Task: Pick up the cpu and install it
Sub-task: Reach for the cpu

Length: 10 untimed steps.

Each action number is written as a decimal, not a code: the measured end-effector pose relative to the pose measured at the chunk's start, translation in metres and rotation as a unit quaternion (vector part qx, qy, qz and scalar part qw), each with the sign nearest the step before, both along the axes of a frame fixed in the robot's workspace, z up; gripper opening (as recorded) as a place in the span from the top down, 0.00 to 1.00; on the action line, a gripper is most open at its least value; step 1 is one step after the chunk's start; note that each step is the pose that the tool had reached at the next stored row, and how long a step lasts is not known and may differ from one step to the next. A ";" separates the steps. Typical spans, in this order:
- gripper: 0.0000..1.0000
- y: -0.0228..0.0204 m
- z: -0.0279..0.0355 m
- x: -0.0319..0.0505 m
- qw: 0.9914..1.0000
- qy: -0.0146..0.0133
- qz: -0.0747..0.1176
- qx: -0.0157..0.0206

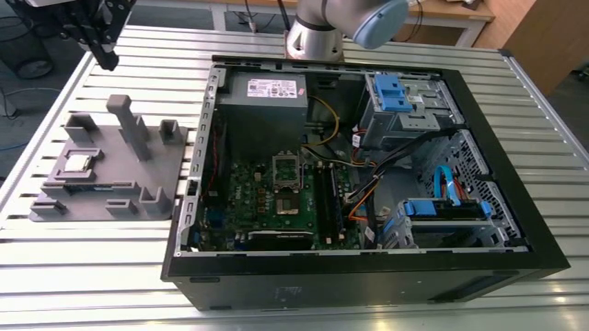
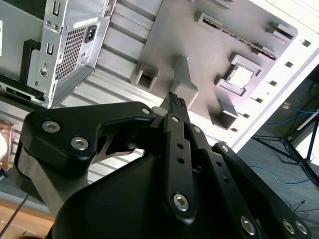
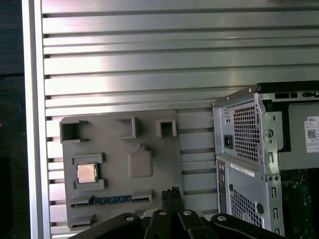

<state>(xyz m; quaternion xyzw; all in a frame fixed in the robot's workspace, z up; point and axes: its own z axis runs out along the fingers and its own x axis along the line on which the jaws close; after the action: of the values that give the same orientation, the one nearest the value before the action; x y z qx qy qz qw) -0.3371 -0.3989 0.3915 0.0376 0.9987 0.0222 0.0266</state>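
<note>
The cpu point(image 1: 76, 163), a small square chip with a shiny top, lies in a pocket of the grey tray point(image 1: 115, 169) at the exterior view's left. It also appears in both wrist views, in the second at cpu point(image 2: 241, 77) and in the first at cpu point(image 3: 86, 173). My gripper point(image 1: 109, 63) hangs high above the table beyond the tray's far end, well apart from the chip. Its black fingers are shut together with nothing between them, seen at gripper point(image 2: 174, 99) and gripper point(image 3: 172, 192).
An open computer case point(image 1: 368, 276) lies to the tray's right, with the green motherboard point(image 1: 262, 207) and its metal socket frame point(image 1: 286, 167) facing up. A long memory stick point(image 3: 107, 200) rests in a tray slot. Grey posts point(image 1: 127, 124) rise from the tray. The slatted table point(image 1: 92, 276) ends just left of the tray.
</note>
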 end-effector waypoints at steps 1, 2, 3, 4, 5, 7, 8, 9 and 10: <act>0.89 0.0000 0.0000 -0.0019 1.000 0.000 0.000 0.000; 0.89 0.0000 0.0000 -0.0037 1.000 0.000 0.000 0.000; 0.89 0.0000 -0.0001 -0.0056 1.000 -0.001 0.000 0.000; 0.89 0.0000 -0.0001 -0.0076 1.000 -0.001 0.000 0.000; 0.89 0.0000 -0.0002 -0.0096 1.000 -0.001 0.000 0.000; 0.89 0.0000 -0.0003 -0.0136 1.000 -0.002 0.000 0.000; 0.89 0.0000 -0.0003 -0.0155 1.000 -0.002 0.000 0.000; 0.89 0.0000 -0.0003 -0.0176 1.000 -0.002 0.000 0.000; 0.89 0.0000 -0.0003 -0.0197 1.000 -0.002 0.000 0.000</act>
<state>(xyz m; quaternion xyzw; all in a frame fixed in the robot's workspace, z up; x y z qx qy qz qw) -0.3567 -0.3990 0.3912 0.0375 0.9986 0.0223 0.0289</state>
